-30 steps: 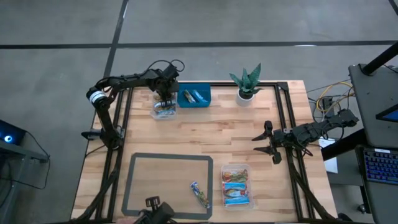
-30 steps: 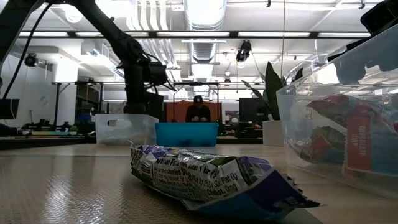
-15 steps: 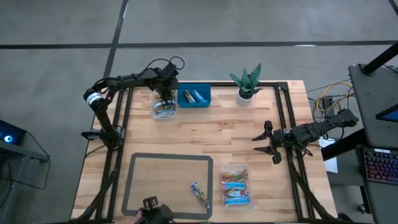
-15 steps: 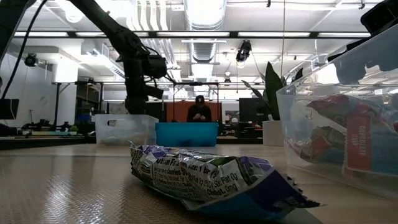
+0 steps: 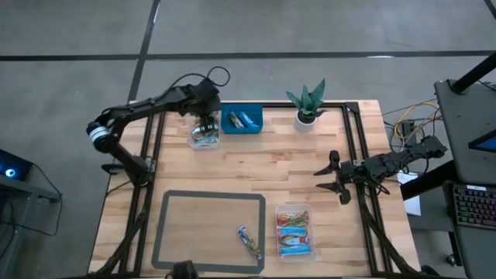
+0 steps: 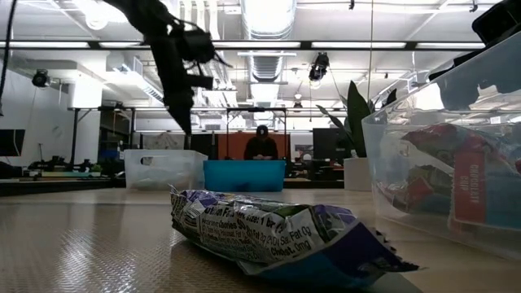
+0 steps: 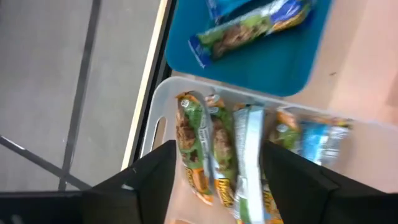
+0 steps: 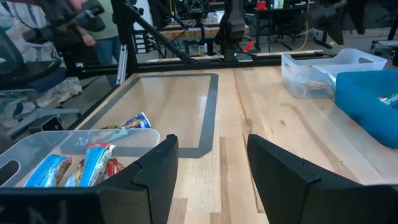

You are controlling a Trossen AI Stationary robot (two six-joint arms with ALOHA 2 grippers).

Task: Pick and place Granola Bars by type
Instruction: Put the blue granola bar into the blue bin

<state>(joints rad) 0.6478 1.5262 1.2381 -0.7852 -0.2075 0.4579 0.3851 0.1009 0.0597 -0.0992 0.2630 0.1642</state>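
My left gripper (image 5: pixel 205 122) hangs open just above the clear tub (image 5: pixel 204 137) at the far left of the table. Its fingers (image 7: pixel 149 180) stand over green-wrapped Granola Bars (image 7: pixel 194 144), a silvery one (image 7: pixel 246 149) and a blue one (image 7: pixel 318 140) lying in that tub. The teal bin (image 5: pixel 242 120) beside it holds blue bars (image 7: pixel 255 25). One loose bar (image 5: pixel 249 242) lies flat inside the grey taped rectangle near the front edge. Another clear tub (image 5: pixel 294 231) with several bars stands to its right. My right gripper (image 5: pixel 329 177) waits open at the table's right side.
A potted plant (image 5: pixel 308 105) stands at the far edge, right of the teal bin. The grey taped rectangle (image 5: pixel 167 225) marks the front left of the table. Bare wood lies across the middle. A person (image 6: pixel 260 146) sits in the room beyond the far edge.
My left gripper has risen straight up out of the far-left tub and now hangs above its rim. The arm's elbow has swung toward the table's left. The bars in the tub lie still.
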